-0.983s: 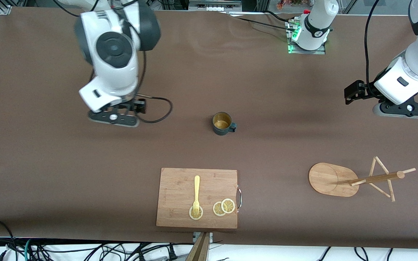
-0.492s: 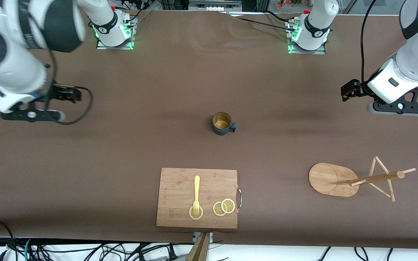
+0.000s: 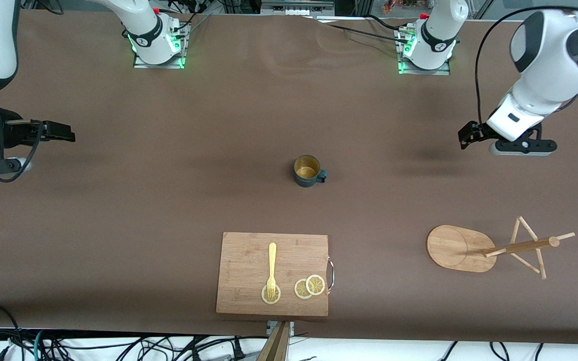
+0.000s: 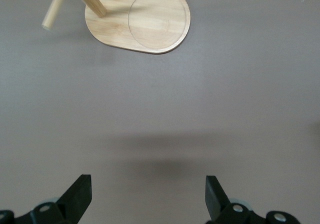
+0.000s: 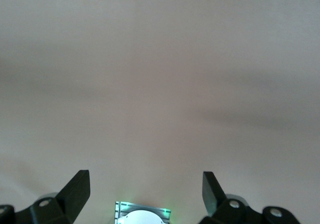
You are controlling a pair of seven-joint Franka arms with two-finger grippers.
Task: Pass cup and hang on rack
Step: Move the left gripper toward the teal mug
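Cup (image 3: 307, 171) and rack (image 3: 462, 248) on the table

The dark teal cup stands upright, mouth up. The light wooden rack stands nearer the front camera, toward the left arm's end.

The right gripper (image 5: 145, 189) hung over the bare brown table (image 5: 160, 84). Its two black fingers (image 5: 75, 189) were wide apart, holding nothing. An arm base (image 5: 143, 213) with green lights showed between them.
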